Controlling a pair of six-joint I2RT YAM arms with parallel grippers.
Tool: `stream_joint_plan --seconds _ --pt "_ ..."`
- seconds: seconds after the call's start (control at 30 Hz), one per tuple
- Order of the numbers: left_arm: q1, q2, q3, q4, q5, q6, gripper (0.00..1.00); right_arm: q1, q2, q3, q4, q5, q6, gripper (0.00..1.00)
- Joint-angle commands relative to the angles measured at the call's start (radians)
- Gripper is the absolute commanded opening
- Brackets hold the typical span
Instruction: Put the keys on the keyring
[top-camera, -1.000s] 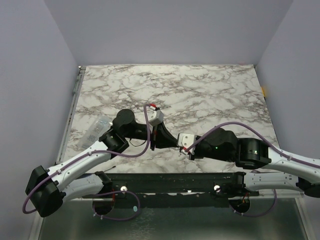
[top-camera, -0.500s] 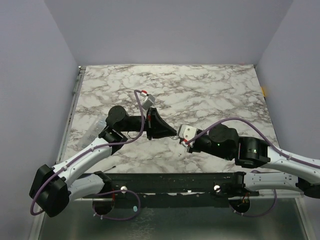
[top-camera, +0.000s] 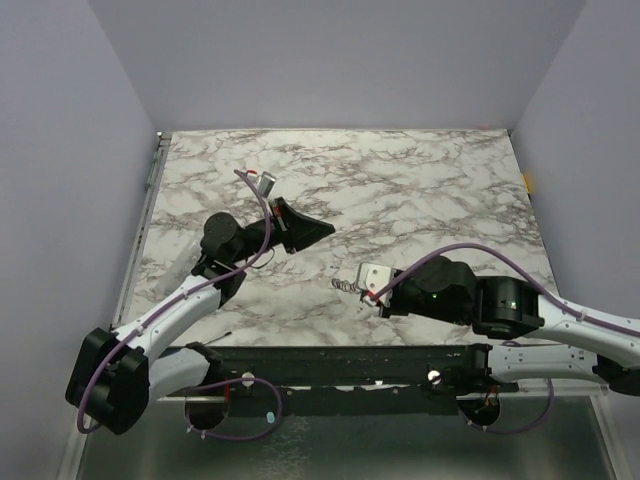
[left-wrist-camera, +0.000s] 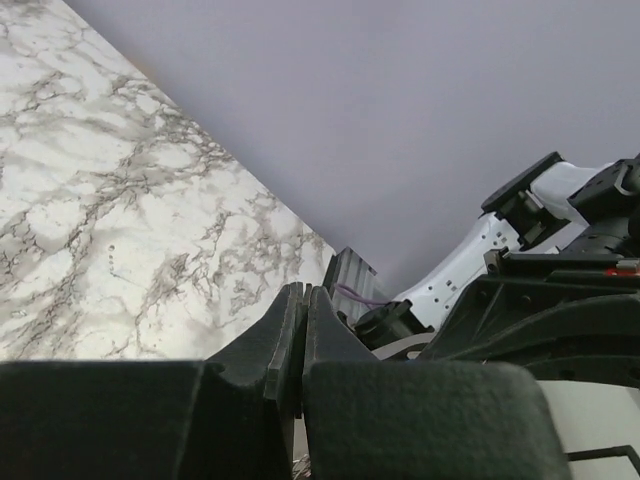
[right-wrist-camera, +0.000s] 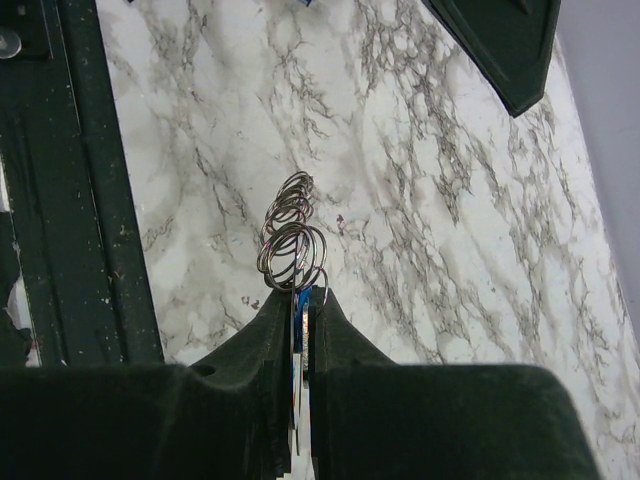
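Note:
My right gripper (right-wrist-camera: 305, 295) is shut on a key with a blue head (right-wrist-camera: 301, 310), pinched between the pads with thin silver metal edges beside it. A bunch of thin metal rings (right-wrist-camera: 291, 235) sticks out past the fingertips, high above the marble. I cannot tell which loop is the keyring. In the top view this gripper (top-camera: 352, 285) and the rings (top-camera: 342, 285) are at the table's near centre. My left gripper (top-camera: 328, 229) is shut on nothing and raised, apart from the right one to its upper left. Its pads (left-wrist-camera: 303, 290) meet with no gap.
A black rail (top-camera: 340, 360) runs along the table's near edge, close to the right gripper, and shows in the right wrist view as the rail (right-wrist-camera: 80, 200). Grey walls enclose the marble table (top-camera: 420, 190) on three sides. The left gripper's fingers (right-wrist-camera: 500, 40) hang over the marble ahead.
The left arm has drawn back up and to the left, away from the right gripper it was almost touching. The right gripper has stayed put with the rings and key.

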Motion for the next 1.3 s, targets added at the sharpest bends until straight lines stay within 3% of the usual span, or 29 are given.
stream_joint_plan --seconds 0.0,0.1,0.17,0.43,0.6,0.73,1.27 --pt "0.004 -0.069 0.002 0.04 0.003 0.054 0.13 0.006 0.003 0.017 -0.009 -0.015 -0.008 0.01" --pt "0.004 -0.12 0.025 0.005 0.096 0.131 0.41 0.005 0.006 0.031 -0.012 -0.024 -0.023 0.01" --pt "0.004 -0.14 0.032 0.0 0.187 0.166 0.53 0.006 0.009 0.048 -0.021 -0.045 -0.027 0.01" --pt "-0.122 -0.175 0.017 -0.002 0.319 0.26 0.62 0.007 0.052 0.127 -0.118 -0.2 -0.006 0.01" --pt "-0.177 -0.142 0.018 -0.003 0.32 0.261 0.62 0.005 0.09 0.128 -0.128 -0.207 0.004 0.01" --pt "-0.2 -0.121 0.023 -0.003 0.346 0.248 0.55 0.005 0.096 0.117 -0.109 -0.207 0.003 0.01" --pt "-0.241 -0.065 0.016 -0.028 0.38 0.227 0.44 0.005 0.096 0.12 -0.102 -0.171 -0.006 0.01"
